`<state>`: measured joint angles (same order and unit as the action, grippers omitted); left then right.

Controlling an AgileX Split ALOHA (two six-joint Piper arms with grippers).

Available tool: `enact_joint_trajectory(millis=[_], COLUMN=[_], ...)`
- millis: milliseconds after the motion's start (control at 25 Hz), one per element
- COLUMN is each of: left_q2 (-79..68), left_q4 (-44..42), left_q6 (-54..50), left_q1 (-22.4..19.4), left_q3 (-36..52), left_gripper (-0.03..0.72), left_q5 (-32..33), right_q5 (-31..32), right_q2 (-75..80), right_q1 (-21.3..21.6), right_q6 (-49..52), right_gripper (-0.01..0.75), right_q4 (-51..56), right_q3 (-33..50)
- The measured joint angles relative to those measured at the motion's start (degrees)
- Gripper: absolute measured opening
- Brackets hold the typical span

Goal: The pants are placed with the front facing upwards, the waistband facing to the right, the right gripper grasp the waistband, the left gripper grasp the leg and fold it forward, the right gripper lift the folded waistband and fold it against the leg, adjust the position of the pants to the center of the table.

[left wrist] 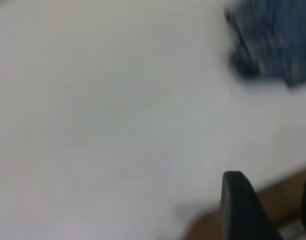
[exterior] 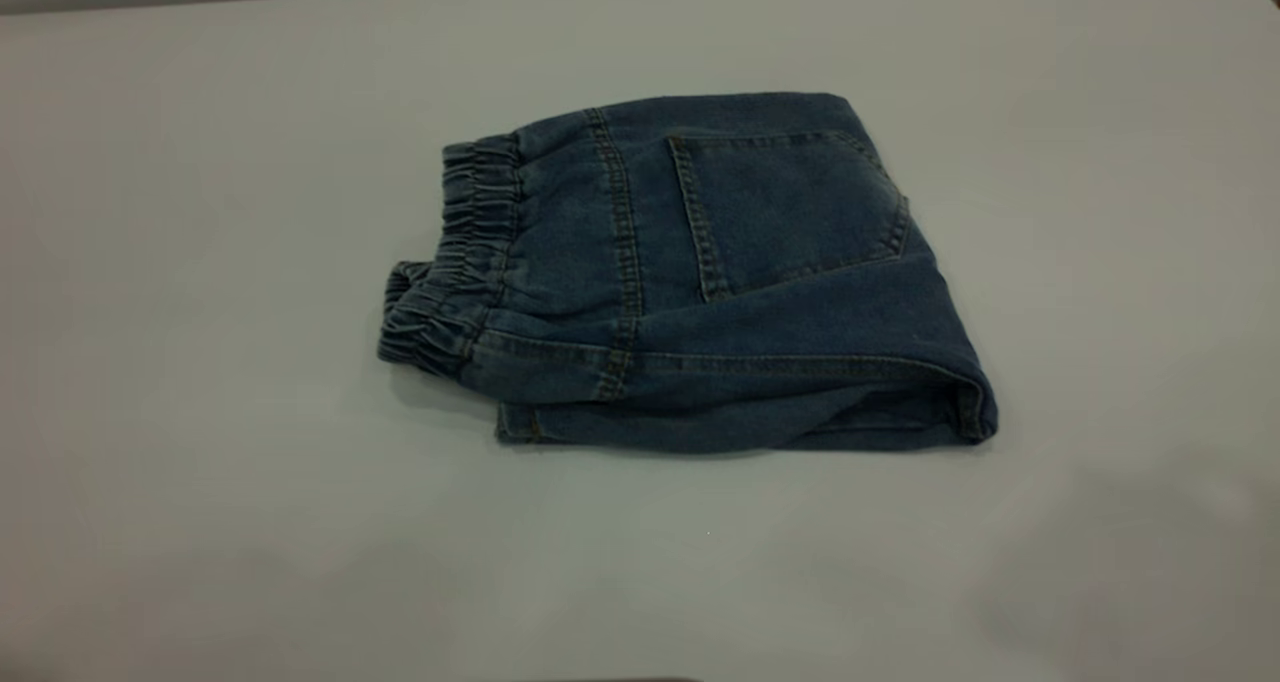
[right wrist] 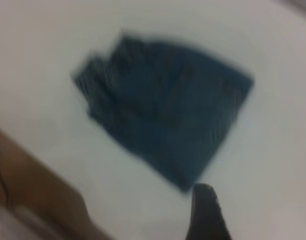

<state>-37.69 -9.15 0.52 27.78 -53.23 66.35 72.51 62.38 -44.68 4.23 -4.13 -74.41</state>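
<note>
Denim pants (exterior: 720, 282) lie folded near the middle of the table (exterior: 200, 522), waistband (exterior: 450, 262) toward the exterior view's left, back pocket (exterior: 790, 212) upward

Both folds appear done; at most a centering nudge remains. Neither arm shows in the exterior view. Each wrist view shows one dark fingertip over the table, well clear of the cloth: left gripper (left wrist: 240, 210), right gripper (right wrist: 205, 215); whether either is spread or closed cannot be told. Cloth is judged soft, moderately heavy, non-slippery, not fragile. Best hold: the thick doubled fold edge (exterior: 975, 402), pinching all layers so the stack shifts as one
</note>
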Motion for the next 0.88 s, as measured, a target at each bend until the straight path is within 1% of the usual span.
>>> enact_joint_trajectory(millis=[120,200,320,440,560,760,880], left_q2=[4.76,7.82,11.58,14.69,16.66,17.38,17.43], left_q4=[1.35,1.54,1.80,2.37,2.43,2.97,4.89], left_q6=[-2.19,-4.27,-6.12,-6.42,-6.55,-6.67,-6.20], left_q1=[0.00,0.00,0.00,0.00,0.00,0.00,0.00], left_q3=[10.13,14.76,18.08,18.51,18.72,22.39,24.56], left_gripper=[0.265,0.269,0.303,0.365,0.410,0.419,0.420], left_q5=[0.00,0.00,0.00,-0.28,-0.66,-3.38,-3.04], right_q5=[-0.11,-0.18,-0.66,-2.98,-4.24,-6.75,-7.61], right_q2=[-5.48,-9.37,-16.28,-23.43,-30.70,-40.59,-44.38], right_q1=[0.00,0.00,0.00,0.00,0.00,0.00,0.00], right_q6=[2.81,4.50,5.41,5.53,5.53,5.47,5.47], right_gripper=[0.421,0.421,0.421,0.421,0.421,0.421,0.421], right_q4=[-0.50,-0.39,0.25,1.06,1.38,1.61,1.68], right_q3=[11.58,18.87,28.00,35.24,40.26,46.70,47.17])
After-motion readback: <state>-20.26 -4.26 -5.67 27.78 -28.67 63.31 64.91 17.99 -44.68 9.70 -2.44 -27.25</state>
